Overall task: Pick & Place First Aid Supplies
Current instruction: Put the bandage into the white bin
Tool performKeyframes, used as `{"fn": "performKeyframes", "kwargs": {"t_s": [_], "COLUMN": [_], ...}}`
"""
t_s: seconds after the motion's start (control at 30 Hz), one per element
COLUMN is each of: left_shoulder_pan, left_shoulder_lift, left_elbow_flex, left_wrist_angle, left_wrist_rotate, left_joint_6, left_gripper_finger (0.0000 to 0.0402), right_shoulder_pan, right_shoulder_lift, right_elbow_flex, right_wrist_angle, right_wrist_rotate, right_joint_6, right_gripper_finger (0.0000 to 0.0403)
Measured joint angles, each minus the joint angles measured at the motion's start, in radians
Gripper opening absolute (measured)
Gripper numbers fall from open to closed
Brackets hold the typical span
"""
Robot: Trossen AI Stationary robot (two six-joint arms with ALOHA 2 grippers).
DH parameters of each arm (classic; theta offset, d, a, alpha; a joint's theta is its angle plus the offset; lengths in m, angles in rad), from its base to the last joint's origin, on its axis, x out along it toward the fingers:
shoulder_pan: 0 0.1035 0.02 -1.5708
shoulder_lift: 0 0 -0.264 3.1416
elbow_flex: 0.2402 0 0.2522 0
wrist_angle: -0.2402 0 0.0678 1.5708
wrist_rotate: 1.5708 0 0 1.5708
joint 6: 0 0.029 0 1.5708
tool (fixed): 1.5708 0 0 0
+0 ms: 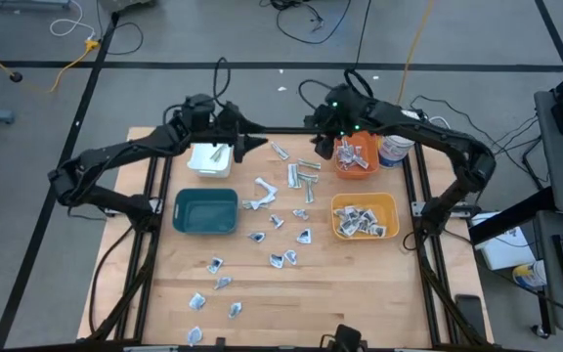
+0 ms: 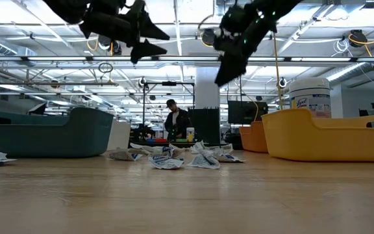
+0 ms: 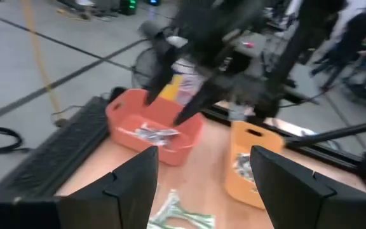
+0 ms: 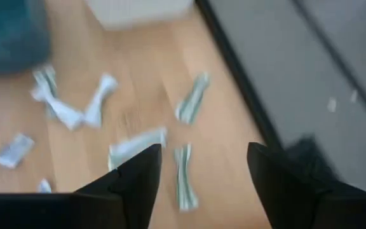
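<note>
Low and left wrist views: distant people (image 2: 176, 121).

— Table (image 1: 360, 284): pale wood, visible grain, matt, smooth. Dark metal frame (image 1: 418, 196) along the edges.

— Bins? Teal bin (image 1: 205, 212), yellow bin (image 1: 365, 216), orange bin (image 1: 357, 158), white bin (image 1: 210, 159): moulded plastic, smooth, faint sheen.

— First aid supplies (image 1: 282, 221): thin paper or foil wrappers, crinkled, matt white-grey with bluish print. Narrow strips (image 4: 184, 168) just beyond the right fingers (image 4: 127, 184): same wrapping, greenish stripes.

— Fingers themselves: dark, matt, hard plastic by the look, left fingers (image 3: 132, 184) alike. Round tub (image 2: 310, 94): glossy printed label, white plastic lid.
</note>
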Motion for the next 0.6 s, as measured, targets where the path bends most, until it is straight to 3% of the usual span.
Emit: {"fn": "performKeyframes", "kwargs": {"t_s": [0.2,0.6], "left_shoulder_pan": [-0.053,-0.069], "left_shoulder_lift": [0.000,0.000], "left_elbow_flex": [0.000,0.000], "left_wrist_angle": [0.010,0.009], "left_wrist_rotate": [0.003,0.024], "left_joint_6": [-0.013,-0.065], "left_gripper_finger": [0.0255,0.0255], "right_shoulder_pan": [0.012,0.064], "right_shoulder_lift": [0.133,0.340], "right_elbow_flex": [-0.001,-0.001], "right_wrist_angle": [-0.075,-0.058], "right_wrist_rotate": [0.043,0.090], "right_joint_6": [-0.059,-0.075], "right_gripper_finger": [0.0259,0.0240]}}
